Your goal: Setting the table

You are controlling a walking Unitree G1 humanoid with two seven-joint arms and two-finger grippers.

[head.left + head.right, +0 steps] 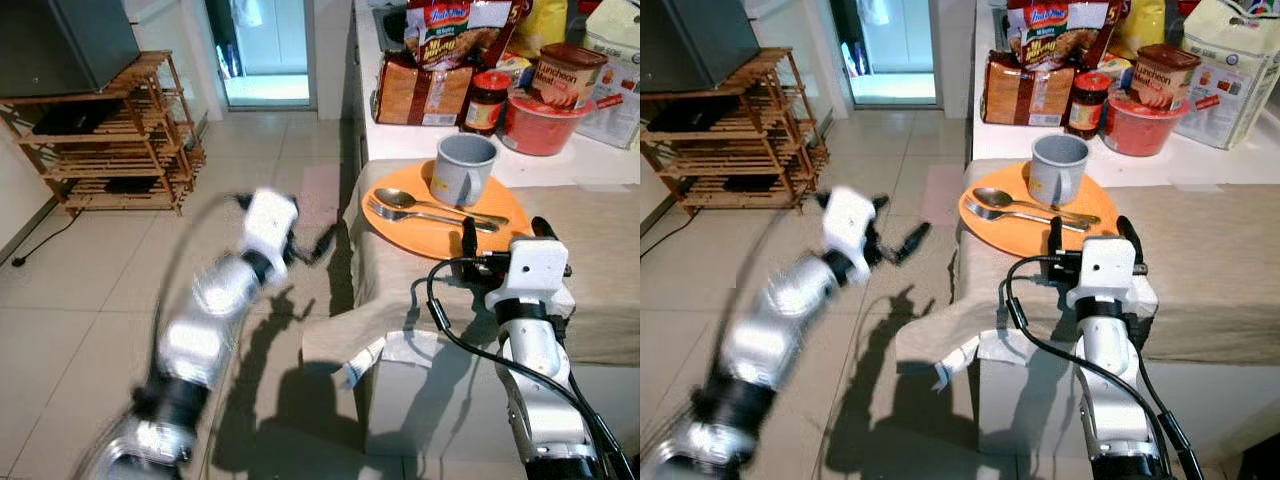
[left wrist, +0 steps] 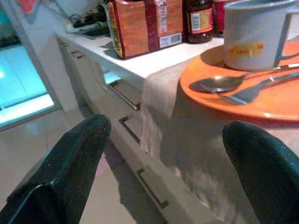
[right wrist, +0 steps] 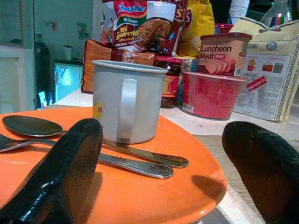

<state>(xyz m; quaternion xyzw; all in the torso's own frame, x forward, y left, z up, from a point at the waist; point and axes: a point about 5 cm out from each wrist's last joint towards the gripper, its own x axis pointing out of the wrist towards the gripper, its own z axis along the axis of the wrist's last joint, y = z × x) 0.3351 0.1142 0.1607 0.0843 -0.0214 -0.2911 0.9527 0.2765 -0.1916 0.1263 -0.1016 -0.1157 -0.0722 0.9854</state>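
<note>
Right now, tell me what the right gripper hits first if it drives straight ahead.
Probably the metal mug: the open right gripper points across the orange plate's near rim, fingers straddling it. Below that path lies the spoon.

Silver ribbed arms, white wrist blocks, black-fingered right hand (image 1: 503, 236) (looping black cable).
</note>
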